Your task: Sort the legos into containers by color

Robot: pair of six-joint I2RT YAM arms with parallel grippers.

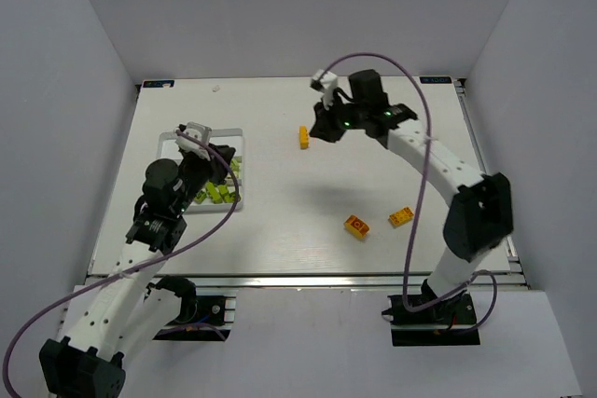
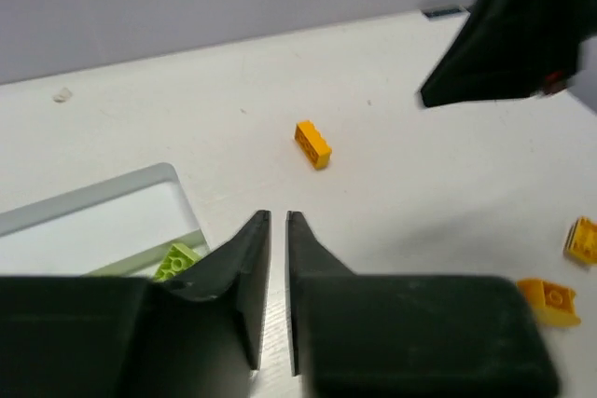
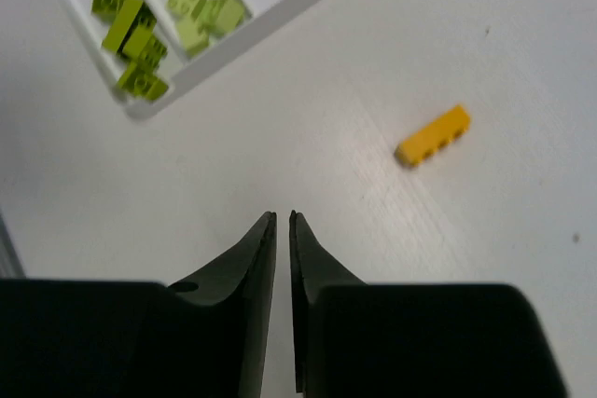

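The right gripper [image 3: 283, 216] hovered above the table [image 3: 308, 137] with its fingers pinched to a thin slit and nothing between them. The left gripper [image 2: 278, 216], likewise almost closed and empty, hung by the tray [image 3: 252, 25], where the green bricks [image 3: 140, 34] lay. The nearest orange brick [image 3: 434, 135] sat on the bare table, just to the left of the right fingers and well apart from the tray; two more orange bricks [image 1: 356, 226] lay nearer the table's front edge. To take it cleanly, the right gripper would probably need to open wider than the brick, shift directly over it, turn so the fingers closed across its short width, and descend close to the table before squeezing.
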